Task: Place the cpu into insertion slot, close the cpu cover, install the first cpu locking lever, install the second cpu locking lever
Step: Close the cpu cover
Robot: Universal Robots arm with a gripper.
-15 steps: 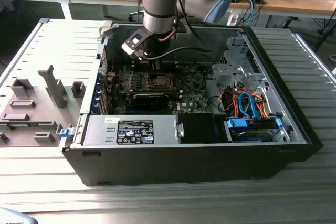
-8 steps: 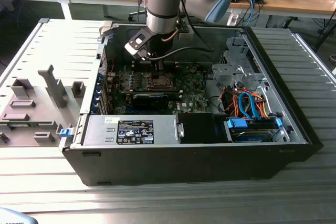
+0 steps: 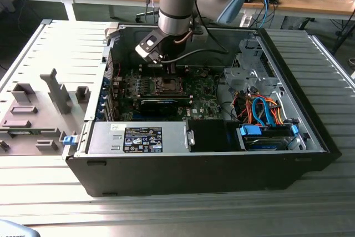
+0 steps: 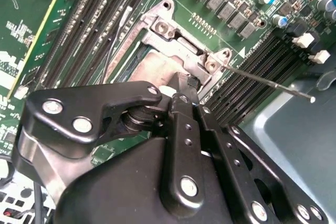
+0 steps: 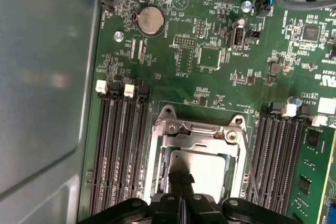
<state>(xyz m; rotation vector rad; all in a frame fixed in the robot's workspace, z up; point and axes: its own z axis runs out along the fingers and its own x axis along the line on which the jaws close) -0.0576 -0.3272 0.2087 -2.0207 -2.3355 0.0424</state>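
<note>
The insertion slot [image 3: 166, 85] sits in the green board inside the open computer case. In both wrist views the cpu cover [image 5: 199, 139] [image 4: 168, 43] lies flat over it, and the dull silver cpu [image 5: 207, 174] [image 4: 157, 69] shows through its window. My gripper [image 5: 180, 176] [image 4: 185, 85] [image 3: 170, 70] points straight down at the socket, its black fingers shut together, tips at the cover's edge over the cpu. Nothing shows between them. A thin wire locking lever [image 4: 273, 83] [image 5: 251, 169] sticks out from the socket's corner, raised off the board. Along the opposite side runs another thin wire [image 4: 113, 45].
Black memory slots [image 5: 121, 150] [image 5: 275, 156] flank the socket on both sides. A coin battery [image 5: 149, 20] and cables [image 3: 260, 109] lie farther off. The grey power supply [image 3: 138, 137] and the drive cage [image 3: 247, 76] stand inside the case walls.
</note>
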